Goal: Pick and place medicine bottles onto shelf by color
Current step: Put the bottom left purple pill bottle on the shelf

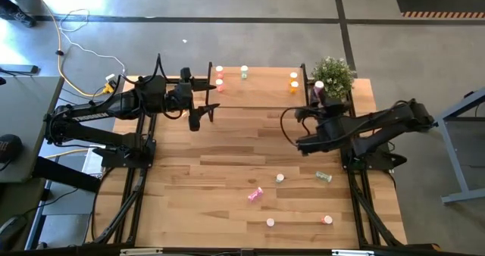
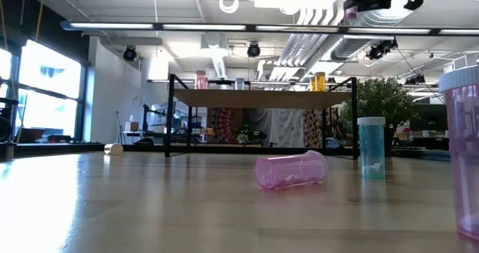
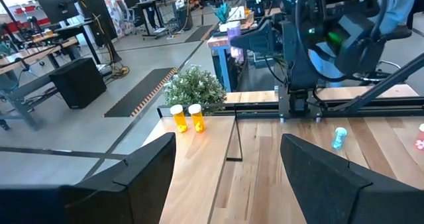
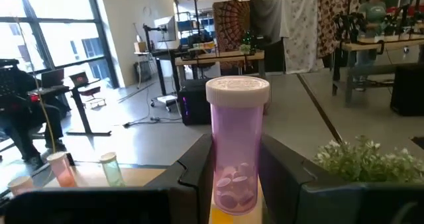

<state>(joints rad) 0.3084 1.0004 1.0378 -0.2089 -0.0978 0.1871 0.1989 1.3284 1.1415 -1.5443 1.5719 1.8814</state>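
The light plank wooden surface (image 1: pixel 227 157) carries a small raised light-wood shelf on thin black legs (image 1: pixel 258 89) at its far edge, with pink, green and orange bottles on it. The right gripper (image 4: pixel 232 164) hangs above the shelf's right end by the green potted plant (image 1: pixel 332 74) — jaws pinching an upright translucent pink pill bottle with a white cap (image 4: pixel 236 144). The left gripper (image 3: pixel 225 164) hovers at the shelf's left part, jaws spread wide, empty.

Both arms are dark, near-black, built of chunky jointed segments on black frame rails, the left arm (image 1: pixel 114 108) trailing black cable loops and the right arm (image 1: pixel 371 127) carrying a curved black cable by its wrist. The fingers (image 3: pixel 149 171) are broad, matte black, angular wedges.
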